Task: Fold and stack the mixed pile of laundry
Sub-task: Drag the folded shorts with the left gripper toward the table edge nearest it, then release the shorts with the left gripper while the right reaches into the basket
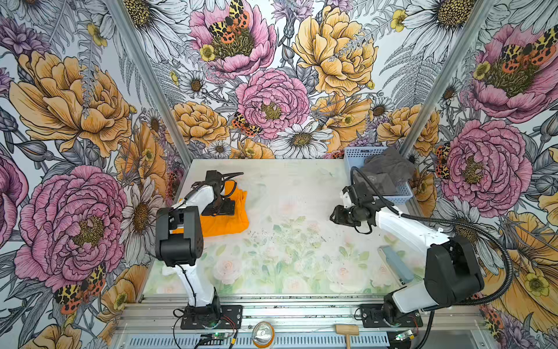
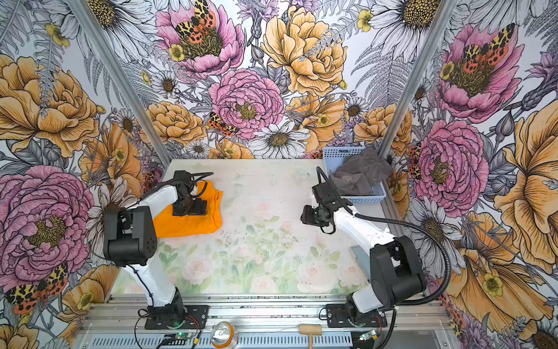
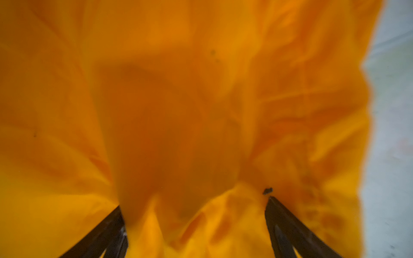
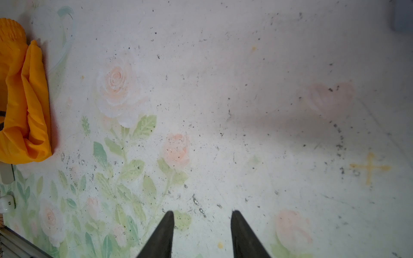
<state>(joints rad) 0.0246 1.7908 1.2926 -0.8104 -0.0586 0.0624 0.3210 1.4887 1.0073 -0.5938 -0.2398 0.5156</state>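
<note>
Where the left arm bends in at the left-centre of both top views, the left gripper (image 1: pixel 219 208) (image 2: pixel 190 208) sits on top of the bright orange shorts (image 1: pixel 226 225) (image 2: pixel 193 226). The shorts lie as a rumpled, roughly square bundle on the left part of the pale, rose-printed table (image 1: pixel 302 187) (image 2: pixel 271 187). In the left wrist view, blurred orange cloth fills nearly the whole frame. The left gripper (image 3: pixel 194 207) has its two dark fingers (image 3: pixel 283 223) wide apart at the lower edge, tips pushed into the fabric. A raised fold lies between them, but nothing is pinched.

The middle of the table shows faded roses, green leaves and scattered dark specks.

Right of centre, the right gripper (image 1: pixel 338 216) (image 2: pixel 306 215) hovers above the table, pointing toward the left of the frame and well apart from the shorts. In the right wrist view its fingers (image 4: pixel 243 234) stand apart with only tabletop between them, and the edge of the shorts (image 4: pixel 24 100) shows at the left margin.

At the table's upper right corner stands a pale blue perforated plastic basket (image 1: pixel 356 154) (image 2: pixel 335 152). A dark grey terry towel (image 1: pixel 388 169) (image 2: pixel 363 170) is heaped inside it and spills over its far right rim. A small gold emblem (image 2: pixel 347 179) on the towel faces up.
</note>
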